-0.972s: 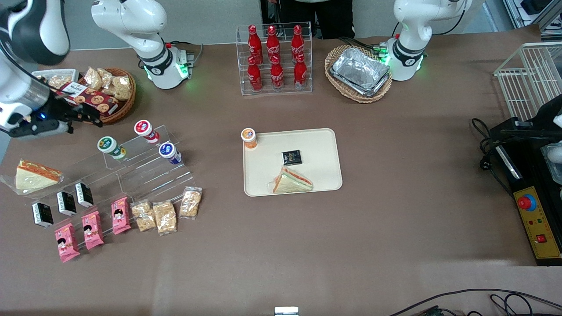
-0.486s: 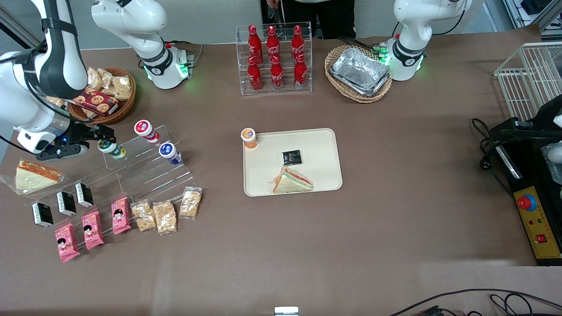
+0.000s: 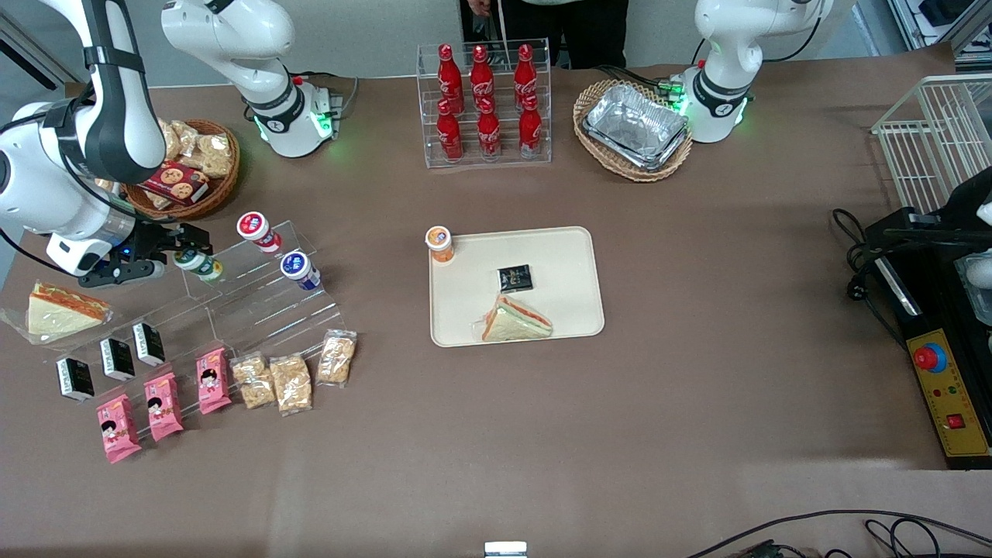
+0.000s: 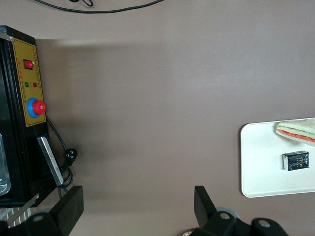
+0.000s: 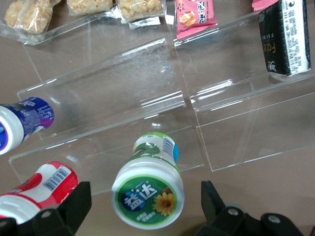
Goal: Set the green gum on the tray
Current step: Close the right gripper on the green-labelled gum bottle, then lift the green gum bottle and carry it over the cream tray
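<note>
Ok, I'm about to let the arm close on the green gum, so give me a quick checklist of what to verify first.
1. Gripper open: ok, fingers spread wide.
2. Green gum between the fingers: ok, lid centred in the gap.
3. Green gum upright on the clear stepped stand: ok.
4. Neighbours clear of the fingers: cannot tell; the red-lidded canister sits close to one finger.
5. Free spot on the tray: ok, bare area beside the sandwich and black packet.

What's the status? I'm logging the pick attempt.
Gripper open, fingers straddling the green gum on the clear stand. Gum not gripped or lifted. Red gum close beside. Tray has free room.
</note>
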